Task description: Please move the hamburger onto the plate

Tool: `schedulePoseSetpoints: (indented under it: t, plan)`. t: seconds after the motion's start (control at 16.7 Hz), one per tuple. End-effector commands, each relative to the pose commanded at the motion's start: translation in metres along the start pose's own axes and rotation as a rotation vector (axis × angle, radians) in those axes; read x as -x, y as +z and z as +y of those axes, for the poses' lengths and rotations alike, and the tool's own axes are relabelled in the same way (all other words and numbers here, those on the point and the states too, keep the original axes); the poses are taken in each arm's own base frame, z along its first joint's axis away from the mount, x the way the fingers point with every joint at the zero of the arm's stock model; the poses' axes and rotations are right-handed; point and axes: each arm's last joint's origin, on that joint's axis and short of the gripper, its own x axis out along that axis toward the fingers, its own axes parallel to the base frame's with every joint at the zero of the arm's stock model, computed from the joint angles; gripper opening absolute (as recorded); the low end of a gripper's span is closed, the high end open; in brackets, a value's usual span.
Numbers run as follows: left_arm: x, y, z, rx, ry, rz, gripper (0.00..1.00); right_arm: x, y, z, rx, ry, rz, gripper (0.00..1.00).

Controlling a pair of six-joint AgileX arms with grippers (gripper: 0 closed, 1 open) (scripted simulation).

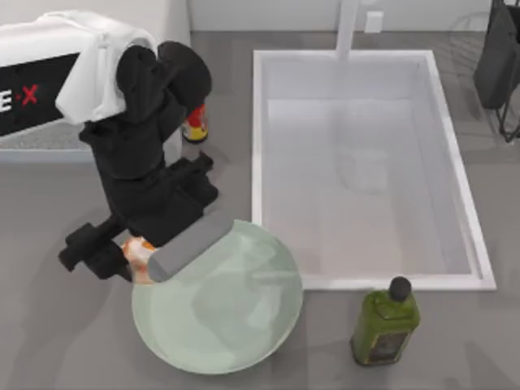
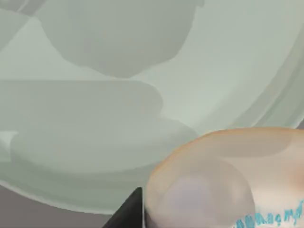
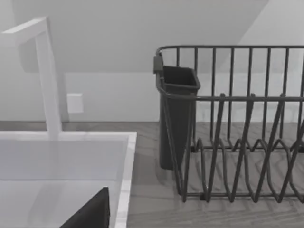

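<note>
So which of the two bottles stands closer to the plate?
The green bottle with the black cap, just right of the plate. The small red bottle stands farther back, behind the left arm.

Grey countertop (image 1: 49, 341), mint plate (image 1: 236, 325), green bottle (image 1: 385, 322), inset white sink (image 1: 366, 171), dish rack (image 3: 237, 142)

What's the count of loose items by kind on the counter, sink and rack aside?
Hamburger: 1, at the plate's left edge, under the left gripper.
Plate: 1, pale green.
Green bottle: 1, right of the plate.
Small red-labelled bottle: 1, behind the left arm.
Total: 4
</note>
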Motion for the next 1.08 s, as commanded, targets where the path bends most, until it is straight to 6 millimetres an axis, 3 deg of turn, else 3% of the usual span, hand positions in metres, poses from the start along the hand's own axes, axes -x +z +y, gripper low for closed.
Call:
schedulePoseSetpoints:
  t: [0.24,0.48,0.9,1.08]
  plan:
    - [-0.004,0.027,0.017,-0.43,0.0,0.006,0.0,0.0,0.0,0.0,0.0,0.0,0.0,1.0]
    - [-0.002,0.048,0.027,-0.712,0.021,0.025,0.0,0.0,0.0,0.0,0.0,0.0,0.0,1.0]
    - [0.0,0.052,0.029,-0.78,0.03,0.032,0.0,0.0,0.0,0.0,0.0,0.0,0.0,1.0]
    - [-0.01,0.052,0.03,-0.782,0.032,0.034,0.0,0.0,0.0,0.0,0.0,0.0,0.0,1.0]
